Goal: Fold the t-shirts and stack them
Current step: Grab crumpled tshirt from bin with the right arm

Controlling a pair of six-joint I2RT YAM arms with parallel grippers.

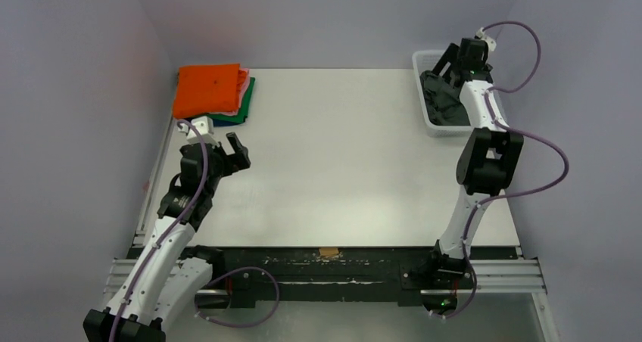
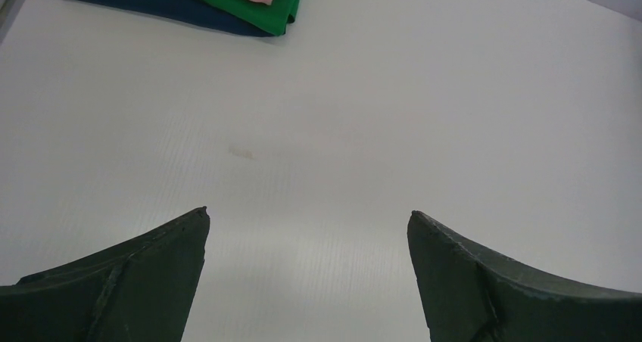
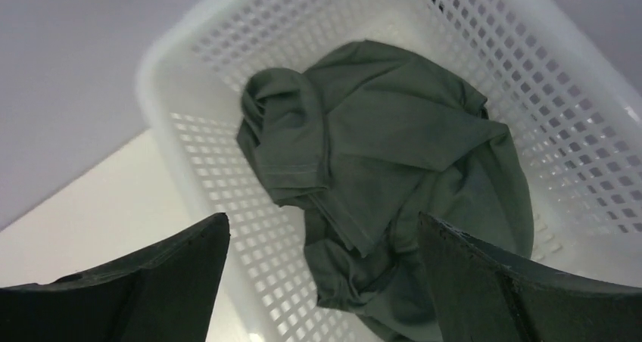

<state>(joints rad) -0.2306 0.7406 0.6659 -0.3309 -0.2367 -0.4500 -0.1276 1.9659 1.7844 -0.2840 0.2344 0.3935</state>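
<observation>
Over the charcoal shirt (image 3: 394, 130) in the basket (image 3: 197, 39), the right gripper (image 3: 322, 221) is held open, empty; the left gripper (image 2: 309, 215) is spread empty above the bench (image 2: 454, 92).

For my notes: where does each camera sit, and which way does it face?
Top external: above and behind, facing down on the white table; both arms.
Left wrist: low over table, facing bare tabletop, the stack of folded coloured shirts at the top left edge; open left end effector.
Right wrist: above the white plastic mesh basket, facing its crumpled dark grey shirt; open right end effector.
Shared with top external: stack, basket.
</observation>
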